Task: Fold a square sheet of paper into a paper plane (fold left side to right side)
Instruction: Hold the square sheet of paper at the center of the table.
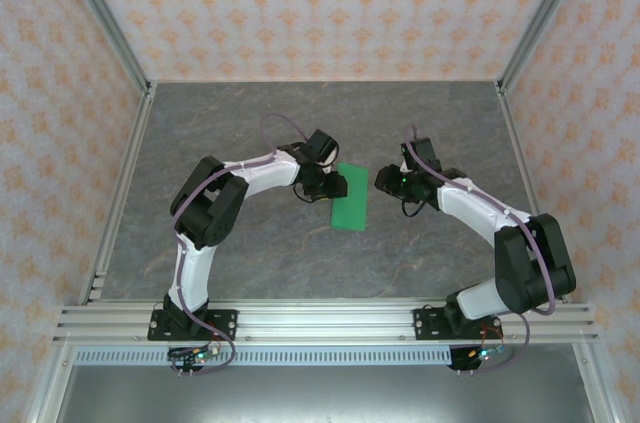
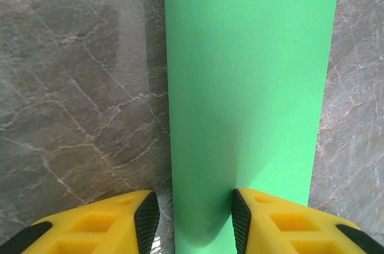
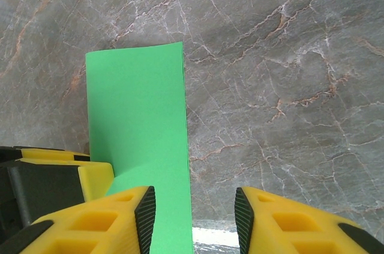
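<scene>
While both arms reach in toward the middle of the grey marbled table (image 1: pixel 250 123), the left gripper (image 2: pixel 193 215) stands with its jaws parted and nothing pinched. The green sheet of paper (image 1: pixel 350 200) runs flat beneath the gap. One long edge lies just inside one pad, and the other finger (image 2: pixel 240 221) rests over the green.

The right gripper (image 3: pixel 193 215) is likewise spread, gripping nothing. The sheet's opposite long edge passes between its pads, with paper under one finger and bare table under the other.

From above, the sheet lies between the two grippers, the left one at its edge and the right one just beside it.

The sheet is bright green, plain and unmarked. It forms a narrow rectangle lying flat, slightly tilted, with crisp straight edges.
</scene>
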Available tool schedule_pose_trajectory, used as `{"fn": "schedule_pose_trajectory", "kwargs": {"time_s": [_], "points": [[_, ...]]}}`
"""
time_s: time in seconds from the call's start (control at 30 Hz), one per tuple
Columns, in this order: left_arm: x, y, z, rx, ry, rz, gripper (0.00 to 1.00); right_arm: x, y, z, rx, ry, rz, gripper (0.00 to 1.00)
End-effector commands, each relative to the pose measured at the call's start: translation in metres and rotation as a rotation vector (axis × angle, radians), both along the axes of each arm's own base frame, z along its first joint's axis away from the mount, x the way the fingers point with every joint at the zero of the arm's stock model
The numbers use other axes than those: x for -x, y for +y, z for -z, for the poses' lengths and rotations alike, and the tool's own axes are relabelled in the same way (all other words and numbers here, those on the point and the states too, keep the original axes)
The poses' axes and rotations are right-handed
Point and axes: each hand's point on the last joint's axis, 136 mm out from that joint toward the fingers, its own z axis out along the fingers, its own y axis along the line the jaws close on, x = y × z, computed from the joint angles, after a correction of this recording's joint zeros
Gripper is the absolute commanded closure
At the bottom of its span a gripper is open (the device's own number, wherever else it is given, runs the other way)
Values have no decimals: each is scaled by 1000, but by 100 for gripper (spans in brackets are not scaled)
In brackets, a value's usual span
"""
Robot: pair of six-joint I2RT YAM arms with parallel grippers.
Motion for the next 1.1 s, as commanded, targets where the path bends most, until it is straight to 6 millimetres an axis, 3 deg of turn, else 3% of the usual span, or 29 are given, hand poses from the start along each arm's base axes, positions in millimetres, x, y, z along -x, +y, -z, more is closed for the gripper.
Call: {"fn": "schedule_pose_trajectory", "kwargs": {"time_s": [0.0, 0.33, 0.53, 0.67, 1.07], "points": [[15, 13, 38, -104, 71, 12, 58, 4, 3, 0, 0, 4, -12, 57], [15, 13, 37, -106, 71, 11, 58, 1, 20, 9, -43, 35, -37, 59], [15, 13, 37, -104, 71, 10, 58, -3, 45, 25, -154, 90, -50, 76], [15, 14, 37, -107, 73, 9, 58, -6, 50, 37, -170, 112, -47, 83], [15, 13, 38, -102, 73, 6, 58, -5, 53, 57, -163, 167, -51, 84]]}}
